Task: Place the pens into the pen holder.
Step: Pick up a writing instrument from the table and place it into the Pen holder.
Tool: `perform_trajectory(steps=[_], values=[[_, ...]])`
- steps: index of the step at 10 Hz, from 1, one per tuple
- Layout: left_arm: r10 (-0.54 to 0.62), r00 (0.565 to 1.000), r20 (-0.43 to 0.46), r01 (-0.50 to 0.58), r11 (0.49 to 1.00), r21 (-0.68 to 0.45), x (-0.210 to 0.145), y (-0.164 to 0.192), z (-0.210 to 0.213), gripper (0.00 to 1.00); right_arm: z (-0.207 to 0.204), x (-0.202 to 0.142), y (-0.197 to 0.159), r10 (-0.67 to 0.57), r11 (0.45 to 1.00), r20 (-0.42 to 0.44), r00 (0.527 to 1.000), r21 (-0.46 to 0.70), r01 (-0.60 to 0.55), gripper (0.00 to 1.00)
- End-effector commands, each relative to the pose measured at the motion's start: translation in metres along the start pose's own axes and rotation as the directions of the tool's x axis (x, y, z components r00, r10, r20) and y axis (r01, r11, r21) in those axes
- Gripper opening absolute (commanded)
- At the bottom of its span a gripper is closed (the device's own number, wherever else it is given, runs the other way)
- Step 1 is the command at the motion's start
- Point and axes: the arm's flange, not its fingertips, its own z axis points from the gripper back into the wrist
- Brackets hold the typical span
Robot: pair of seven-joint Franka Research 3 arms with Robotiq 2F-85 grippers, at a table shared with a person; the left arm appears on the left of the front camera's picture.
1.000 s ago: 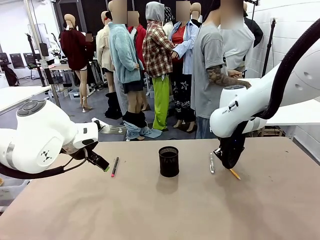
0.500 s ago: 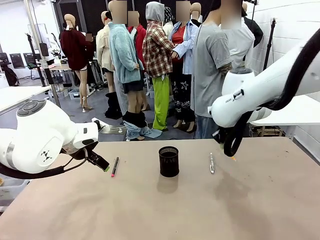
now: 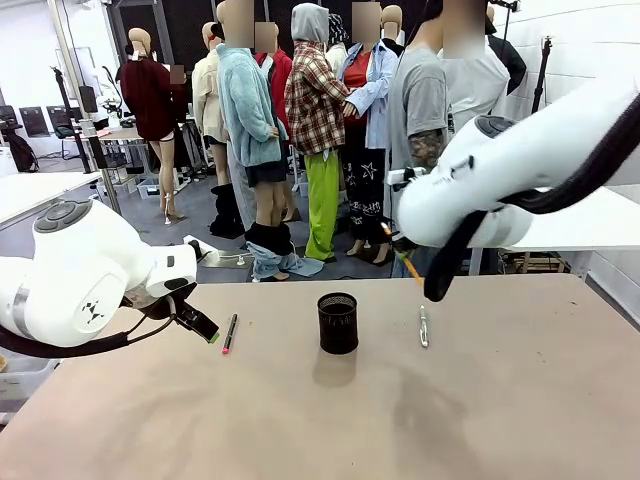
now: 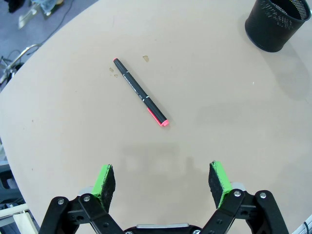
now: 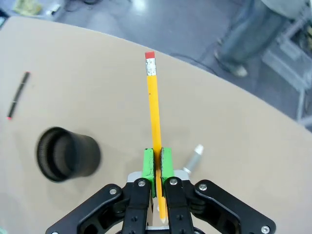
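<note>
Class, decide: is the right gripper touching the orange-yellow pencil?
Touching. In the right wrist view the right gripper is shut on the orange-yellow pencil, with its green pads pressed against both sides of the shaft.

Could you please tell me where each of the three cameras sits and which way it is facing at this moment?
Front view: between the arms, looking across the table at a person; left arm and right arm show.
Left wrist view: above the table, looking down; open left gripper at the bottom, black pen beyond.
Right wrist view: high up, looking down; right gripper shut on the pencil.
All three share the pen holder.
</note>
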Motion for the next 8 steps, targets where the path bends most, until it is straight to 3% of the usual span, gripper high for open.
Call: perform_trajectory(steps=[1,5,7,8], values=[[0.004,1.000,0.001,-0.004,1.000,0.000,-0.001,0.002,0.000,1.00,0.000,0.004,-0.012,0.060,0.972,0.096,0.994,0.221,-0.080,0.00],[0.004,1.000,0.001,-0.004,1.000,0.000,-0.001,0.002,0.000,1.00,0.011,0.015,0.012,0.077,0.781,0.274,0.959,0.582,-0.229,0.00],[0.004,1.000,0.001,-0.004,1.000,0.000,-0.001,0.002,0.000,1.00,0.002,0.014,0.018,0.070,0.744,0.317,0.946,0.615,-0.261,0.00],[0.004,1.000,0.001,-0.004,1.000,0.000,-0.001,0.002,0.000,1.00,-0.005,0.013,0.021,0.061,0.699,0.346,0.936,0.655,-0.288,0.00]])
